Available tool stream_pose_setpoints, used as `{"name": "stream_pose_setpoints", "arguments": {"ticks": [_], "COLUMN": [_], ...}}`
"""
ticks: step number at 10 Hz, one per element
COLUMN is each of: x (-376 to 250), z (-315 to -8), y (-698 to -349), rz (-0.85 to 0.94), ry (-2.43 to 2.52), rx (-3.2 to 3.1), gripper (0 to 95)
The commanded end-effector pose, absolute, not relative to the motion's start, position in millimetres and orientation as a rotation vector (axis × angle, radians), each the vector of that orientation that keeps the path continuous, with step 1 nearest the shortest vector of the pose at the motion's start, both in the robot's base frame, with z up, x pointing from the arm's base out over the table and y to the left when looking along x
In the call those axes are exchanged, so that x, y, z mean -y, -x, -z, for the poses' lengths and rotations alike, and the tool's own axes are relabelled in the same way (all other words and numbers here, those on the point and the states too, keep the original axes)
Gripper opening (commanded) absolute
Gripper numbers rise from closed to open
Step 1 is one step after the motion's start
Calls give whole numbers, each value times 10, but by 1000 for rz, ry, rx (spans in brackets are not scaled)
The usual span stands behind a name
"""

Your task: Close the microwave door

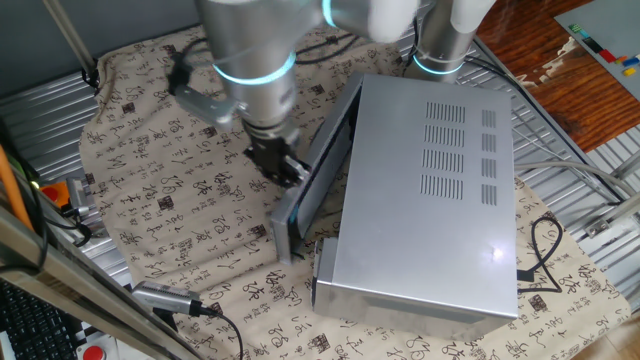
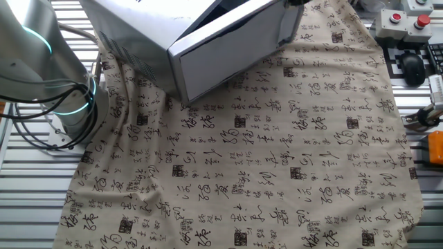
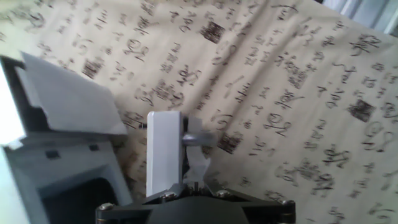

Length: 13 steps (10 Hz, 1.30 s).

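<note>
The microwave (image 1: pixel 430 200) is a big silver box with vent slots on top, standing on a patterned cloth. The microwave door (image 1: pixel 318 170) stands partly open, angled out from the front with its free edge toward the camera. My gripper (image 1: pixel 288 170) is against the door's outer face near the middle, with its fingers together and holding nothing. In the hand view the door's pale end edge (image 3: pixel 165 149) stands right beside my fingertips (image 3: pixel 198 163). The other fixed view shows the microwave (image 2: pixel 131 28) and the ajar door (image 2: pixel 235 48) at the top; the gripper is out of view there.
A cloth with printed characters (image 1: pixel 180 200) covers the table. A black cable (image 1: pixel 540 250) runs behind the microwave. A small grey device with a cord (image 1: pixel 165 298) lies at the front left. The robot base (image 2: pixel 48 76) and a red-button box (image 2: pixel 408 21) stand at the table's edges.
</note>
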<state>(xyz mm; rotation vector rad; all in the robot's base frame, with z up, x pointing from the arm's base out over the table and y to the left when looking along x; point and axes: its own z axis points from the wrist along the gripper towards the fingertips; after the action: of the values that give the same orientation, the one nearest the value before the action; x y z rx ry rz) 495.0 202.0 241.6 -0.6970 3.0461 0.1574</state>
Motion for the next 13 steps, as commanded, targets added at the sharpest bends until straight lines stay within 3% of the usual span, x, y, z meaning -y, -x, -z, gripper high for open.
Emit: {"name": "stream_pose_setpoints", "arguments": {"ticks": [1, 13], "x": [-2154, -2420], "z": [-2413, -2407], "y": [-4803, -4749], "rz": [-153, -157], "ry": [643, 684], "rx": [-3056, -3044], "gripper": [0, 0]}}
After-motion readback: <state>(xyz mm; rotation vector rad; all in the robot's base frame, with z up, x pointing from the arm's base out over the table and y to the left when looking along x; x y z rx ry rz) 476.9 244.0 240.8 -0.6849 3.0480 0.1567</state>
